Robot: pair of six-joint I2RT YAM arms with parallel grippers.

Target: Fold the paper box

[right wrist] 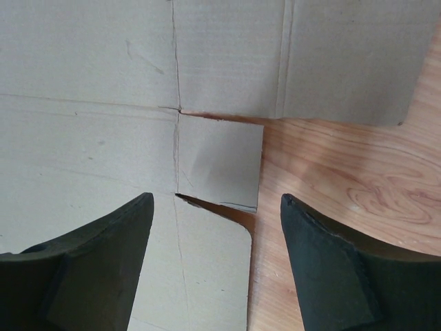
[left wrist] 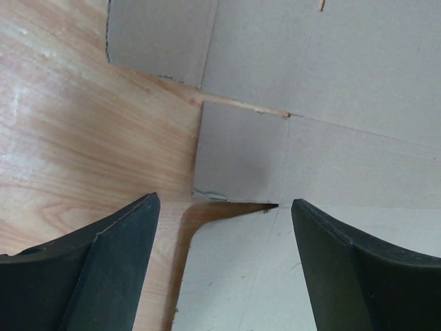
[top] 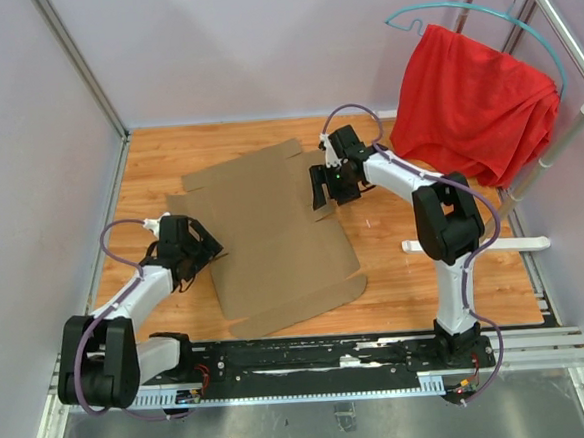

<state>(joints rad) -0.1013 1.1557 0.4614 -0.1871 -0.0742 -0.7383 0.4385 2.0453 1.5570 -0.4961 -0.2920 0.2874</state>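
Observation:
The paper box (top: 268, 236) is a flat brown cardboard sheet with flaps and creases, lying unfolded on the wooden table. My left gripper (top: 206, 250) is open at the sheet's left edge; in the left wrist view its jaws (left wrist: 224, 276) straddle a rounded side flap (left wrist: 241, 269) that lifts slightly off the wood. My right gripper (top: 322, 189) is open at the sheet's right edge; in the right wrist view its jaws (right wrist: 217, 269) straddle a rounded flap (right wrist: 213, 269) below a small square tab (right wrist: 220, 162). Neither gripper holds anything.
A red cloth (top: 469, 101) hangs on a teal hanger (top: 478, 15) from a rack at the back right. A white bar (top: 474, 246) of the rack base lies on the table at the right. Grey walls close in the left and back.

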